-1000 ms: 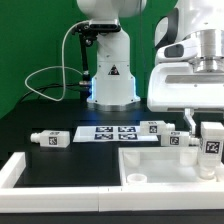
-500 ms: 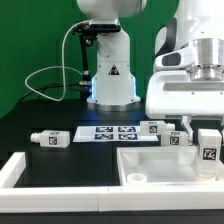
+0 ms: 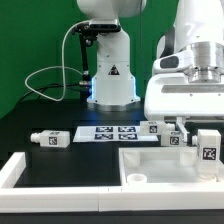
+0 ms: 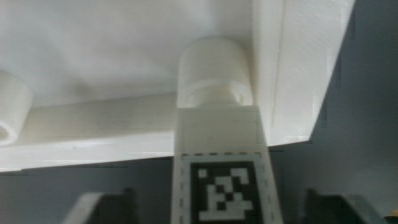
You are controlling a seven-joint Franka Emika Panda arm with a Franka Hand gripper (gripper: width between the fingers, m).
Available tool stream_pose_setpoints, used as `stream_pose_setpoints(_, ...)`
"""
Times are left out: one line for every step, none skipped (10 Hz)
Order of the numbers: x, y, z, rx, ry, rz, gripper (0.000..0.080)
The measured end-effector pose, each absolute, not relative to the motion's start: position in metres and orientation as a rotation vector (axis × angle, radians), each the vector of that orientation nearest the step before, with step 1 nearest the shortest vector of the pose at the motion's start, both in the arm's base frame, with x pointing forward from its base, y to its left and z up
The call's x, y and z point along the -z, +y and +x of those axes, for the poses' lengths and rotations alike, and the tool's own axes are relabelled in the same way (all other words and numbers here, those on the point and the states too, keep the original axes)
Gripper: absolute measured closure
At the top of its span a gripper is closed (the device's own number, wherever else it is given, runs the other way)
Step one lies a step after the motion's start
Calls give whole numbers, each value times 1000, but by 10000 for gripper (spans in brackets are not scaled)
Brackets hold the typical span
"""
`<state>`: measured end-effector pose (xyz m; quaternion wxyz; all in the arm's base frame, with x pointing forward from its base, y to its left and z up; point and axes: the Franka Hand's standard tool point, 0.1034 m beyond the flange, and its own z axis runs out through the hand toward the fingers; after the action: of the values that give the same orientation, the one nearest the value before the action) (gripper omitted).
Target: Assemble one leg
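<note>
exterior view | gripper pinching leg | about as high as earlier, over tabletop

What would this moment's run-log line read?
phase: leg placement | gripper: shut on the leg | leg: over the tabletop, near its corner | loose legs: others lie by the marker board

We find no words, brand names or numbers we can read. The robot base bears a triangular warning sign. Black-and-white square tags sit on the marker board, on the leg, and on a second leg lying on the counter.
</note>
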<state>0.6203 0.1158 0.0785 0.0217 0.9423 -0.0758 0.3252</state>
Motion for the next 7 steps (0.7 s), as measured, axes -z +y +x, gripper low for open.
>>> stream_pose_setpoints(-78,116,620,-1005,-222,2919,202)
stream_pose_setpoints(-78,114,620,-956,-205,2930,202)
stream_pose_setpoints(-89,112,624,-855,-211,2968,163)
stream_pose_setpoints(-104,109,629,-725,-244,3022,154)
stream_pose_setpoints(-111,106,636,-640,-270,3053,151)
stream_pose_setpoints(-110,103,637,-488,-295,3086,151)
stream_pose_setpoints(-116,99,643,-385,-339,3119,150)
